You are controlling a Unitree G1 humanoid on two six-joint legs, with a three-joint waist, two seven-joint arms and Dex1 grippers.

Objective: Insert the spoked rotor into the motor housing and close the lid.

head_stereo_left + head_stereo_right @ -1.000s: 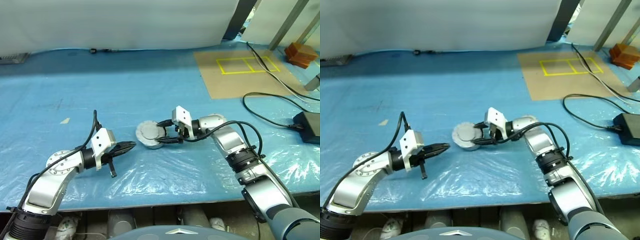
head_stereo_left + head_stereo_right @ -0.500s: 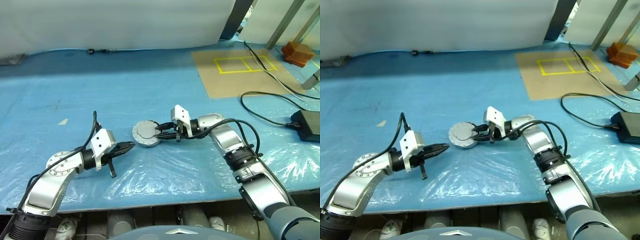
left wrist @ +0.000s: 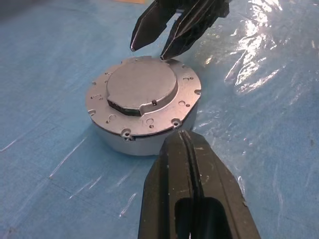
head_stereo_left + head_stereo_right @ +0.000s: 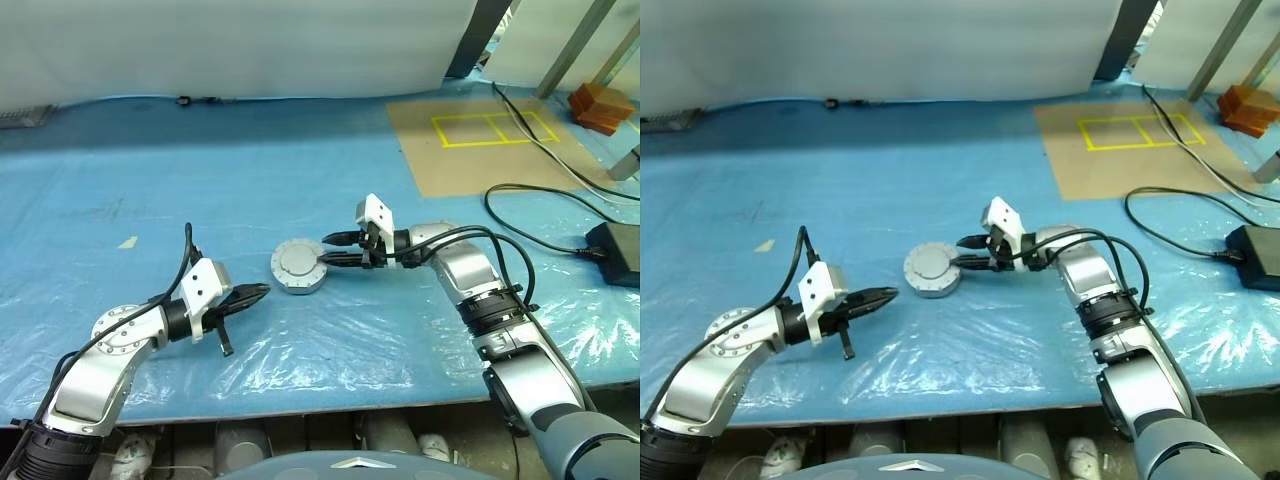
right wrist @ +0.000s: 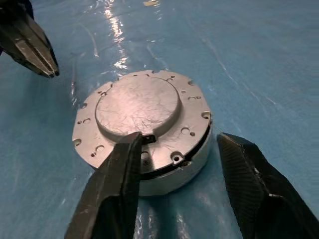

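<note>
From the head views, the lid (image 4: 298,266) sat closed on the motor housing (image 4: 932,285) in the middle of the blue-sheeted worktop (image 4: 250,180). The right hand (image 4: 338,251) hovered just beside it, fingers parted and grasping nothing; the left hand (image 4: 258,292) lay near, clenched and empty. I judged the assembly essentially done, with at most seating left to confirm.

In the left wrist view, the lid's plain silver-grey face showed a raised round centre and small screw holes round its rim, lying level on the casing.

In the right wrist view, a thin dark seam ran between lid and housing on one side, so it might not be fully seated. The spoked rotor was presumably inside.
</note>
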